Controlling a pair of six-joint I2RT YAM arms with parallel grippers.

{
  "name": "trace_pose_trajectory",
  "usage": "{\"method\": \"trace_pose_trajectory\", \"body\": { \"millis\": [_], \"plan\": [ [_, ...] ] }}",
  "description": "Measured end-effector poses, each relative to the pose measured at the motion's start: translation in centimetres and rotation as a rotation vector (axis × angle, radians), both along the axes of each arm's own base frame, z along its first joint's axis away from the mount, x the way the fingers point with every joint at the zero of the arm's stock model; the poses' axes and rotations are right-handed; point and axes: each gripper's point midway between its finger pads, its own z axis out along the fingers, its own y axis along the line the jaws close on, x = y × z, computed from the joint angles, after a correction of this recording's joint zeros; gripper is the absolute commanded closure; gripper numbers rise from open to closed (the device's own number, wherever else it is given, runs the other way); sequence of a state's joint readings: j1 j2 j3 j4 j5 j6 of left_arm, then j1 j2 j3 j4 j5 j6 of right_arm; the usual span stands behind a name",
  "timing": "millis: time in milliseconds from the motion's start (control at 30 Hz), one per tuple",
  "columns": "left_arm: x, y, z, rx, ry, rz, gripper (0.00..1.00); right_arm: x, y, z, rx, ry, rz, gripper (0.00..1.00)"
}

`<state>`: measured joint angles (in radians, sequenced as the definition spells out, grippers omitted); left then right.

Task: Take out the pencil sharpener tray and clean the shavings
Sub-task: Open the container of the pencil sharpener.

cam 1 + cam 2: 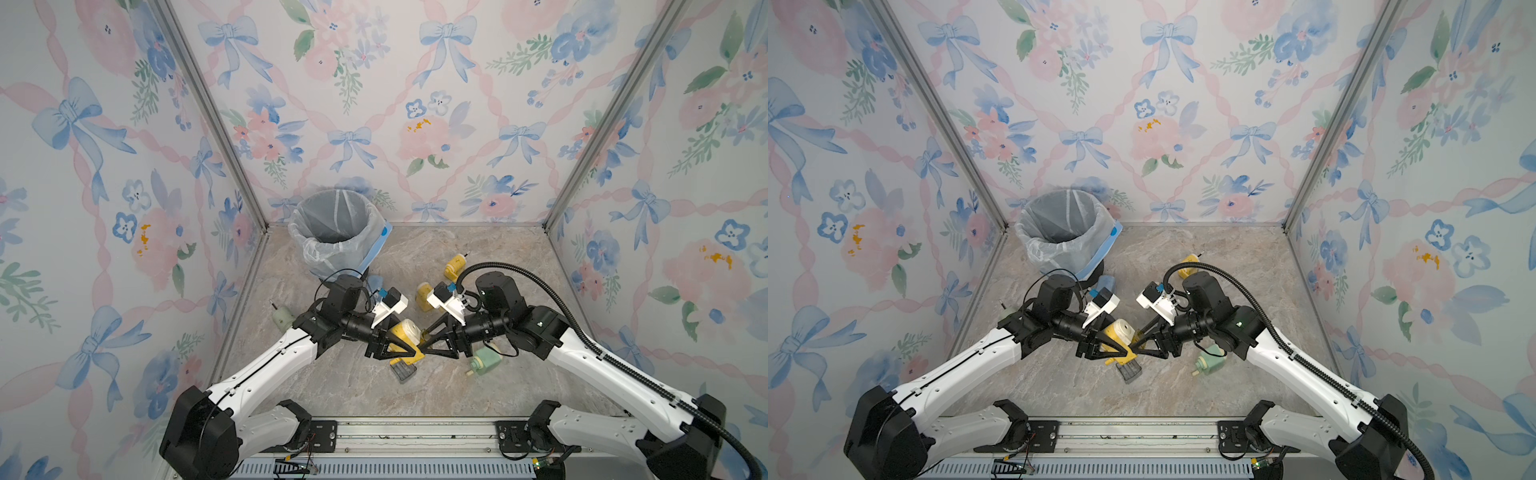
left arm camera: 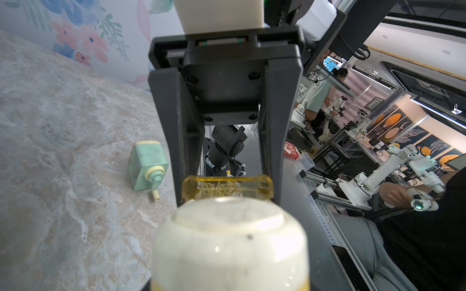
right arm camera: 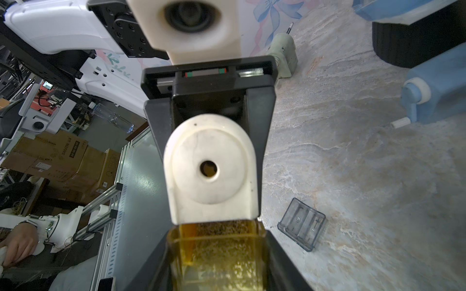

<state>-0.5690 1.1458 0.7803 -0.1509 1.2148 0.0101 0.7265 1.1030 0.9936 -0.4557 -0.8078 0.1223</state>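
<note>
Your left fingers [image 3: 157,126] clamp the sharpener [image 3: 211,166]; your right fingers [image 3: 280,264] pinch its light, probably slippery tray [image 3: 222,252] by the sides.

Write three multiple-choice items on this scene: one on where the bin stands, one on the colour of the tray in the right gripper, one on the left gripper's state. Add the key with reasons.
1. The bin stands:
A. at the far left corner of the table
B. between the two arms
C. at the near right edge

2. The tray in the right gripper is:
A. blue
B. clear amber
C. green

3. The left gripper is:
A. open over the bin
B. shut on the yellow sharpener
C. open, resting on the table

Key: 1 A, it sits at the rear left in both top views. 2 B, shavings show through its amber walls. 3 B, its fingers clamp the sharpener's sides.
</note>
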Motion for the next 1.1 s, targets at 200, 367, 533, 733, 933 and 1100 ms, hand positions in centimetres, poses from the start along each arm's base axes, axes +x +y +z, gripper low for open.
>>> {"method": "trace_pose_trajectory", "body": {
  "millis": [200, 367, 533, 733, 933, 1100],
  "plan": [
    [0.0, 0.0, 0.1, -0.006, -0.007, -0.002, 1.0, 0.2, -0.5, 0.4, 0.018, -0.002, -0.008, 0.61],
    [0.1, -0.1, 0.2, -0.007, -0.011, 0.002, 1.0, 0.4, -0.8, 0.8, 0.03, -0.005, -0.016, 0.61],
    [0.1, 0.0, 0.2, -0.008, -0.014, 0.003, 1.0, 0.5, -1.0, 1.0, 0.037, -0.004, -0.023, 0.61],
    [0.2, 0.1, 0.2, -0.007, -0.012, 0.008, 1.0, 0.7, -1.3, 1.2, 0.042, -0.005, -0.032, 0.61],
    [0.3, 0.3, 0.0, 0.004, 0.006, 0.017, 1.0, 0.8, -1.4, 1.3, 0.045, -0.004, -0.04, 0.58],
    [0.3, 0.5, -0.2, 0.013, 0.022, 0.018, 1.0, 0.6, -0.9, 1.0, 0.035, 0.009, -0.032, 0.57]
  ]
}}
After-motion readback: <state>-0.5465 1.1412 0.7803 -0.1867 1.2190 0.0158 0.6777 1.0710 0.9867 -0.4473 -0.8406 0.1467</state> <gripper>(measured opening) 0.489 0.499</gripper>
